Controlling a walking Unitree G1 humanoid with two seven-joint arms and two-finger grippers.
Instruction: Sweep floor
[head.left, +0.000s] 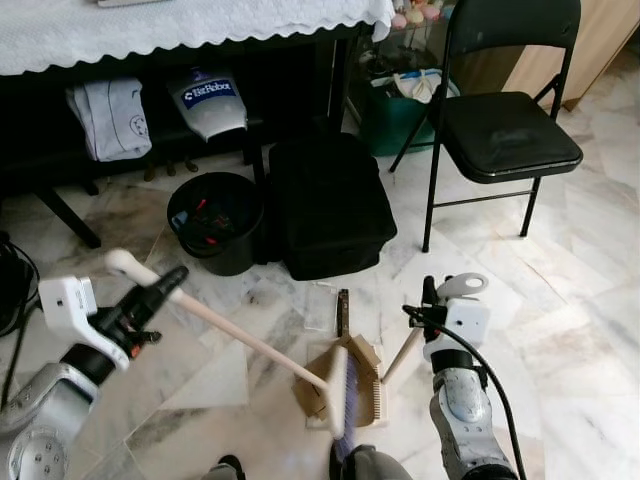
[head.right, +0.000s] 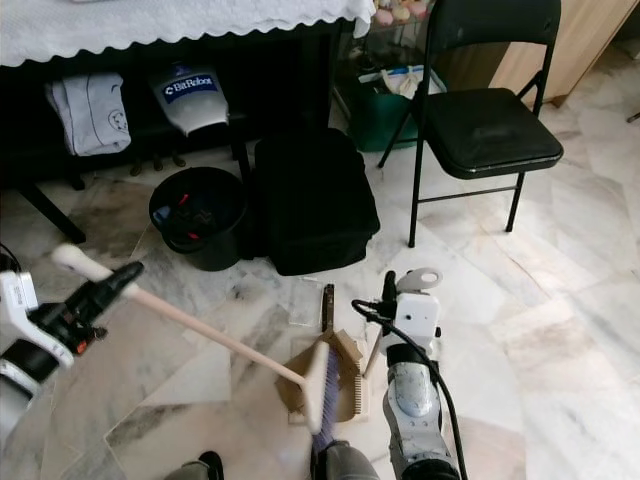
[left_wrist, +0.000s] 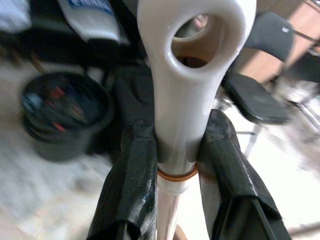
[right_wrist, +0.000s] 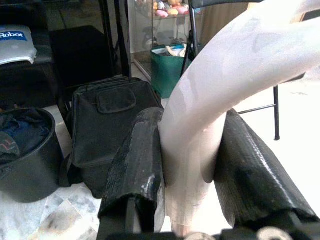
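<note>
My left gripper (head.left: 160, 288) is shut on the white top end of a long wooden broom handle (head.left: 240, 339); the left wrist view shows both black fingers (left_wrist: 132, 175) clamped on the looped handle end (left_wrist: 192, 75). The broom head (head.left: 340, 392), with bluish bristles, is over a tan dustpan (head.left: 362, 385). My right gripper (head.left: 430, 305) is shut on the dustpan's white handle (head.left: 460, 286), which fills the gap between its fingers (right_wrist: 142, 165). A dark strip of debris (head.left: 343, 312) lies on the marble floor just beyond the dustpan.
A black bucket (head.left: 215, 220) and a black bag (head.left: 328, 205) stand ahead under a table with a white cloth (head.left: 180, 25). A black folding chair (head.left: 505, 130) stands to the right, a green bin (head.left: 390, 115) behind it. Open marble floor lies right and near left.
</note>
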